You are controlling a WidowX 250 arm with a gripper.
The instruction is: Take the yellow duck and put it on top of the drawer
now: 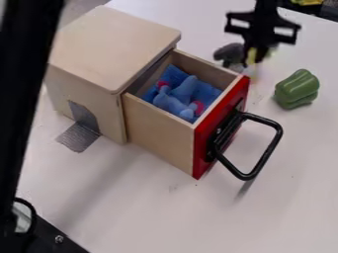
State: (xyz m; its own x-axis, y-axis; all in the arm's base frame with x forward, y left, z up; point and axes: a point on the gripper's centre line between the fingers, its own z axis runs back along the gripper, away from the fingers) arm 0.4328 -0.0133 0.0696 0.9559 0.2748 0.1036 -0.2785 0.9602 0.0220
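Yellow duck (251, 56): I make it out as a blurred patch at the gripper, beyond the drawer's (158, 136) far corner. The wooden cabinet (115, 42) holds the drawer, pulled open. I can't tell whether my gripper's (257, 52) jaws are apart or clamped. Inside the drawer I see a blue cloth (174, 74) under a blue toy (173, 103); past its red front, a green pepper (297, 90).

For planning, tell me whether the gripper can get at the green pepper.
Probably yes: the green pepper lies uncovered near the gripper, though something yellow may already occupy its grip.
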